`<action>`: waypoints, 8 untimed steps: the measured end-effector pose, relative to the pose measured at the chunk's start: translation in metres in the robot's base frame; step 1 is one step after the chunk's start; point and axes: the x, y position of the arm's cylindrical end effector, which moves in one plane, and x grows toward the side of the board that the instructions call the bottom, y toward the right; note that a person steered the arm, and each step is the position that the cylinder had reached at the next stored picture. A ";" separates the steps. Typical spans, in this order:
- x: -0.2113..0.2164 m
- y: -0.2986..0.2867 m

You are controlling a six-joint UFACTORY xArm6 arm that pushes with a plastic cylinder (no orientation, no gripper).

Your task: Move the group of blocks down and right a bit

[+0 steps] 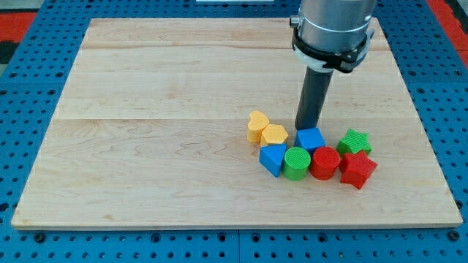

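My tip (306, 128) touches blue cube (310, 138); yellow blocks (265, 129) just left; board (161, 95) open elsewhere.

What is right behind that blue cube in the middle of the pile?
Directly behind the blue cube, toward the view's top, stands my tip, the dark rod's lower end. Its very end is partly hidden by the cube, so contact cannot be confirmed. Beyond that is only the wooden board.

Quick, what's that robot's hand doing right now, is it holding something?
No gripper here: the arm ends in a rod. My tip holds nothing; it sits at the blue cube's top edge in the view.
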 end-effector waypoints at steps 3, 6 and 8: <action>-0.038 -0.068; -0.033 -0.106; -0.023 -0.073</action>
